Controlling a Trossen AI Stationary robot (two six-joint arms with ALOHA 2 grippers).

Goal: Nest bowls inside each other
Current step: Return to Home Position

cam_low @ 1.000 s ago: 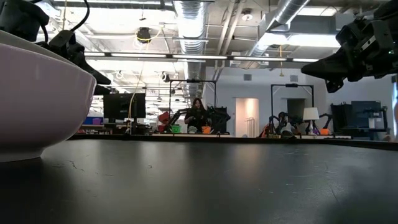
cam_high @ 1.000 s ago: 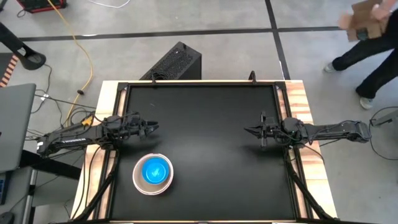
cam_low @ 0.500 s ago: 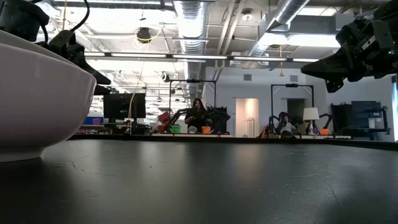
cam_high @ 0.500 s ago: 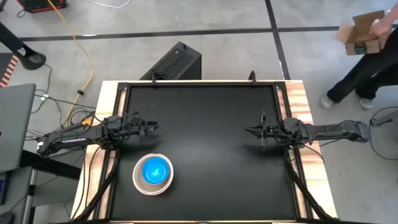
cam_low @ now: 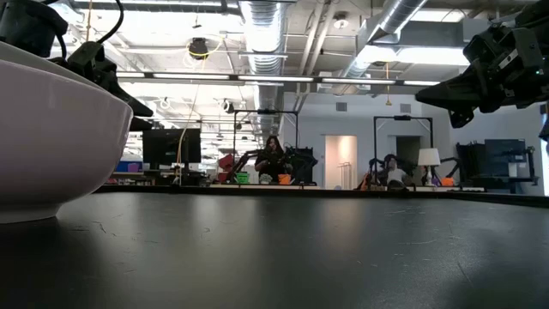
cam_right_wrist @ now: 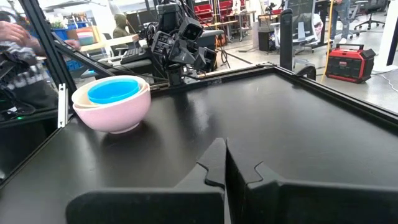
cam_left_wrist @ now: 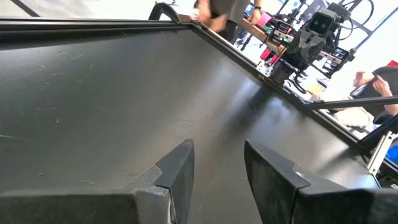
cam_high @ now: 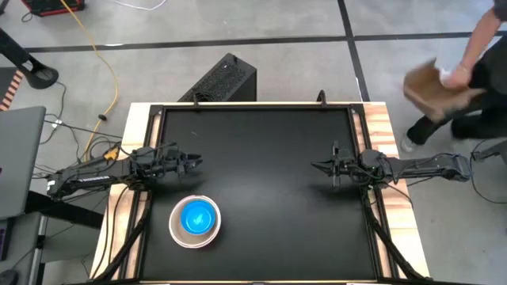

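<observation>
The bowls point(cam_high: 195, 221) stand nested in one stack on the black table, near its front left. A pale pink bowl point(cam_right_wrist: 115, 112) is outermost, then a beige rim, with a bright blue bowl point(cam_right_wrist: 113, 91) innermost. In the low view the stack's wall point(cam_low: 51, 137) fills the left side. My left gripper point(cam_high: 198, 162) hovers open at the table's left edge, just beyond the stack, with nothing between its fingers point(cam_left_wrist: 217, 152). My right gripper point(cam_high: 315, 166) hovers shut at the right side, pointing across the table point(cam_right_wrist: 225, 146).
A raised black frame point(cam_high: 253, 106) rims the table. Beyond the far edge stands a dark box point(cam_high: 226, 79). A laptop point(cam_high: 20, 158) sits left of the table. A person carrying a cardboard box point(cam_high: 432, 87) walks past the far right corner.
Both arms and the stack of bowls have kept still. The person with the cardboard box has moved closer to the table's far right corner.
</observation>
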